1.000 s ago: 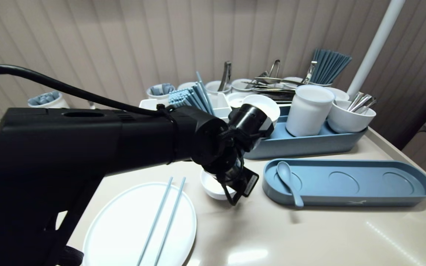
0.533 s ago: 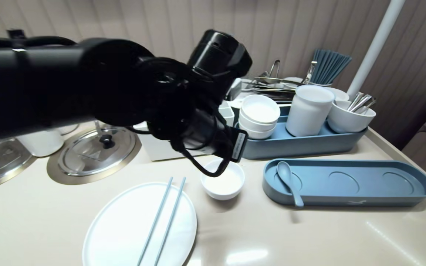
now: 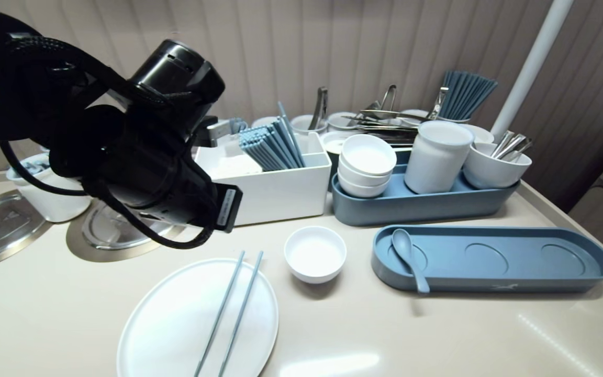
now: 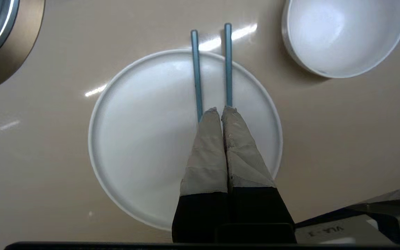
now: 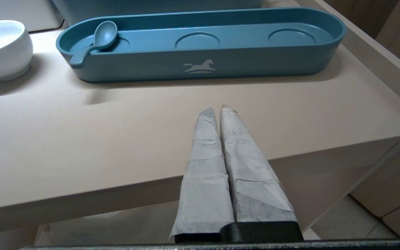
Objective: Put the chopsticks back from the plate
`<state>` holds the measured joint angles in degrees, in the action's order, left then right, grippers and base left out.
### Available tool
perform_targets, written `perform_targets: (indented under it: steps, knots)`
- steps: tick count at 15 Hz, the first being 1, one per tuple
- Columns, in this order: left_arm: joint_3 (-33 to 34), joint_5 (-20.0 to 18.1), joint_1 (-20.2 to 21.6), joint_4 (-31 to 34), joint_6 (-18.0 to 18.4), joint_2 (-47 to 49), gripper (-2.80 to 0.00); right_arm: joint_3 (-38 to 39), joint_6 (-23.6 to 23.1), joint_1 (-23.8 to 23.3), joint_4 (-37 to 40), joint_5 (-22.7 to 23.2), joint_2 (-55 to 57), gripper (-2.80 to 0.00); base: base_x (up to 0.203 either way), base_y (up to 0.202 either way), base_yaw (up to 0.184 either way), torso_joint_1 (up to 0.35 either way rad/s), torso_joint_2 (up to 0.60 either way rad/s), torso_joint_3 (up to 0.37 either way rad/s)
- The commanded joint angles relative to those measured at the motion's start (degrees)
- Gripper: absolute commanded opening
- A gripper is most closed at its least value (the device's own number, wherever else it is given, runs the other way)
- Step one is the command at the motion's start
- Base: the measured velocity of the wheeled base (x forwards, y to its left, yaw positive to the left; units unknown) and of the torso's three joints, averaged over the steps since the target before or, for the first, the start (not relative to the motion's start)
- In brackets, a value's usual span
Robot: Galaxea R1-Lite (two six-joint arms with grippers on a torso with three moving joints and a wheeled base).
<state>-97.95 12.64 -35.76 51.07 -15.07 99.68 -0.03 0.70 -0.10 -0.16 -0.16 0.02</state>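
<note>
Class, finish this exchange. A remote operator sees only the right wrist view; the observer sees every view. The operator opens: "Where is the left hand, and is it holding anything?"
Observer: The left hand hangs over a white plate, shut and empty.
Operator: Is the plate bare?
Observer: No, two blue chopsticks lie side by side across it.
Operator: What stands behind the spoon tray?
Observer: A second blue tray with stacked white bowls.
</note>
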Motion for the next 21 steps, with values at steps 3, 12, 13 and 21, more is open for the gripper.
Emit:
perform_targets:
  steps: [3,12,13,21]
  knots:
    - [0.8,-9.5,3.7,4.6,3.9,3.6,-2.80,0.0,0.0,0.0,0.0,0.0,0.0,-2.80,0.000,0.000,0.000,0.000,0.00,0.000]
    - [0.0,-12.8,4.6,6.7,6.2,18.7,0.00,0.0,0.0,0.0,0.0,0.0,0.1,-2.80,0.000,0.000,0.000,0.000,0.00,0.000]
    - [-0.5,-12.8,4.6,6.7,5.8,19.7,0.00,0.0,0.0,0.0,0.0,0.0,0.0,-2.80,0.000,0.000,0.000,0.000,0.00,0.000]
    - [-1.3,-8.6,5.3,6.4,4.5,23.3,0.00,0.0,0.0,0.0,0.0,0.0,0.1,-2.80,0.000,0.000,0.000,0.000,0.00,0.000]
